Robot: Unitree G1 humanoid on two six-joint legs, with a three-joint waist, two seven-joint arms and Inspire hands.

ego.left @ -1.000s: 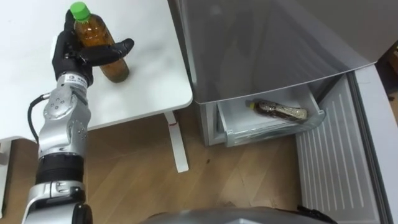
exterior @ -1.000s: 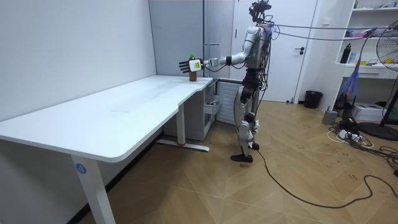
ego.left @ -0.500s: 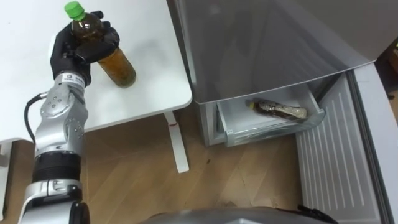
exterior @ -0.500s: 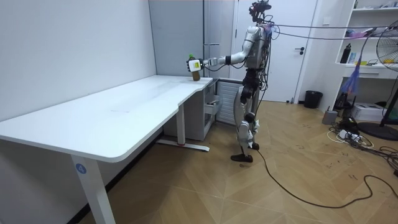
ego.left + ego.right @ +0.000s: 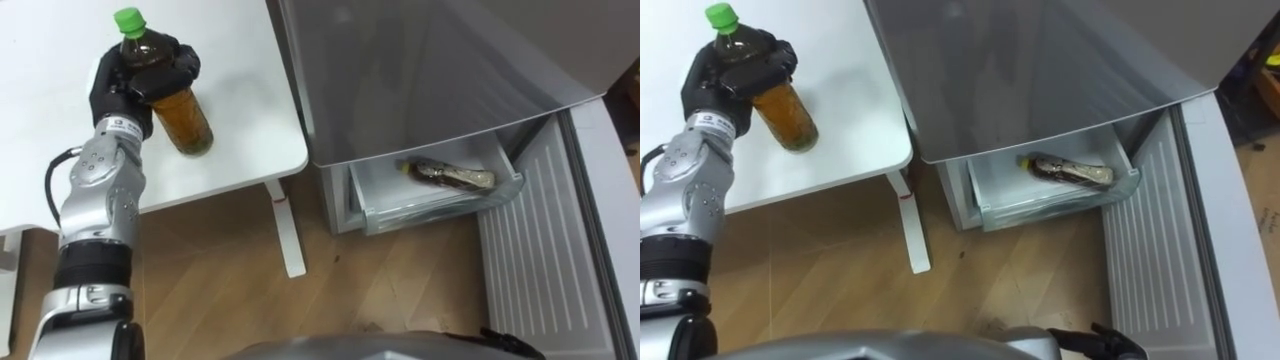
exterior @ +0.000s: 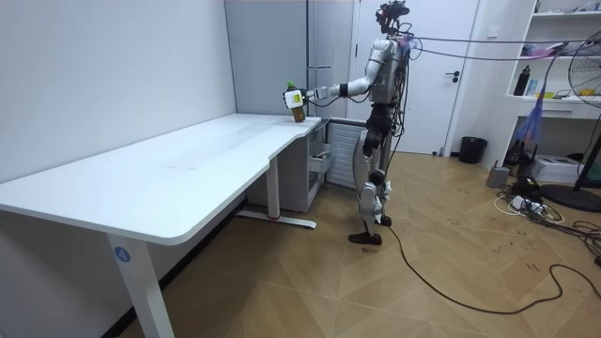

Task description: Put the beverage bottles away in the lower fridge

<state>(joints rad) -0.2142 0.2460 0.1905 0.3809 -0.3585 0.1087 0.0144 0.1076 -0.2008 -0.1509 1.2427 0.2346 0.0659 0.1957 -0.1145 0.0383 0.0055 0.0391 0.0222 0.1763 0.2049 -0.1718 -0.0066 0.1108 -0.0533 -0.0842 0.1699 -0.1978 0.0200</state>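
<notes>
Head-camera and room views. The left robot hand [image 5: 135, 80] is clamped on the shoulder of a clear plastic bottle of brown drink with a green cap [image 5: 187, 115], fingers and thumb curled round it just under the cap. The bottle stands nearly upright over the white worktop [image 5: 250, 100], a little in from the rounded corner and the front edge; whether its base touches the surface cannot be told.

Just beside that corner stands the tall grey fridge [image 5: 420, 70]. Its pale lower drawer [image 5: 440, 208] is pulled out, and a second brown bottle [image 5: 450, 177] lies on its side slantwise across the drawer, its base close to the front edge, with room free behind it. The white ribbed fridge door [image 5: 545, 260] is swung open on the far side of the drawer.

Between the white worktop leg [image 5: 285, 225] and the drawer lies bare wooden floor [image 5: 220, 270] – an unobstructed strip. In the room view the robot stands upright at the worktop's end, left arm stretched out.
</notes>
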